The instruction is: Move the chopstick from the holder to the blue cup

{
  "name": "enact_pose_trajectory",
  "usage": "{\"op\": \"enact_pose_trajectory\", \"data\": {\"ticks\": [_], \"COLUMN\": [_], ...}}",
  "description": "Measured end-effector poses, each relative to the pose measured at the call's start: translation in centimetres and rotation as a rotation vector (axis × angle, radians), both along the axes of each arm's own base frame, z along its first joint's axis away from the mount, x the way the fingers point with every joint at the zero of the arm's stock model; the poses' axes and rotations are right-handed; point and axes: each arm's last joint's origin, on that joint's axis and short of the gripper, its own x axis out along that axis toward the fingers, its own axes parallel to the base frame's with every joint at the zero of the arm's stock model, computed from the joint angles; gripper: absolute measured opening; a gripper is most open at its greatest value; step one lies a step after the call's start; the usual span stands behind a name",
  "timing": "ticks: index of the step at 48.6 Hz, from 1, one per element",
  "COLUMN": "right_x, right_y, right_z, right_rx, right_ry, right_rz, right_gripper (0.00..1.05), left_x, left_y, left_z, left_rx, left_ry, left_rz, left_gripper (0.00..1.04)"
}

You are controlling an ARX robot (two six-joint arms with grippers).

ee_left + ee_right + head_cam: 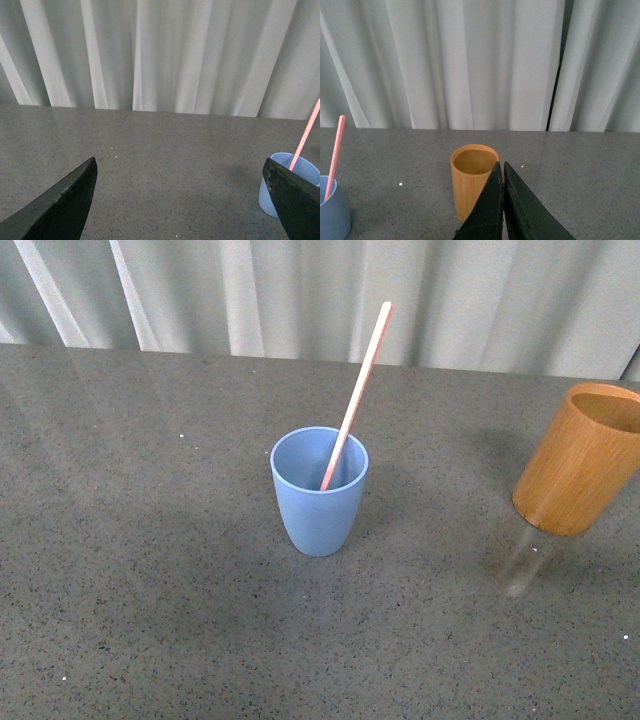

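Observation:
The light blue cup point(319, 491) stands upright at the table's middle, with the pink chopstick point(356, 393) leaning in it, its top pointing up and to the right. The orange-brown wooden holder point(580, 459) stands at the right edge and looks empty. Neither arm shows in the front view. In the left wrist view my left gripper point(182, 202) is open and empty, with the cup point(287, 183) and chopstick point(305, 135) beside one finger. In the right wrist view my right gripper point(502, 167) is shut and empty, in front of the holder point(469, 181); the cup point(332, 214) and chopstick point(335, 155) show at the edge.
The table point(150, 540) is dark grey speckled stone. Pale pleated curtains point(300, 290) hang along its far edge. Nothing else stands on the table in these views.

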Motion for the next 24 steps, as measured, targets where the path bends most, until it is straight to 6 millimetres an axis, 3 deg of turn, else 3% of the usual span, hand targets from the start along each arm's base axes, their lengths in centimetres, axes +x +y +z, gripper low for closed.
{"op": "enact_pose_trajectory", "data": {"ticks": [24], "right_x": [-1.1], "right_y": [0.0], "right_z": [0.0], "right_rx": [0.0], "right_ry": [-0.003], "right_rz": [0.0], "right_gripper": [0.01], "left_x": [0.0], "left_y": [0.0], "left_z": [0.0], "left_rx": [0.0], "left_ry": [0.0], "left_rz": [0.0], "left_gripper": [0.98]}}
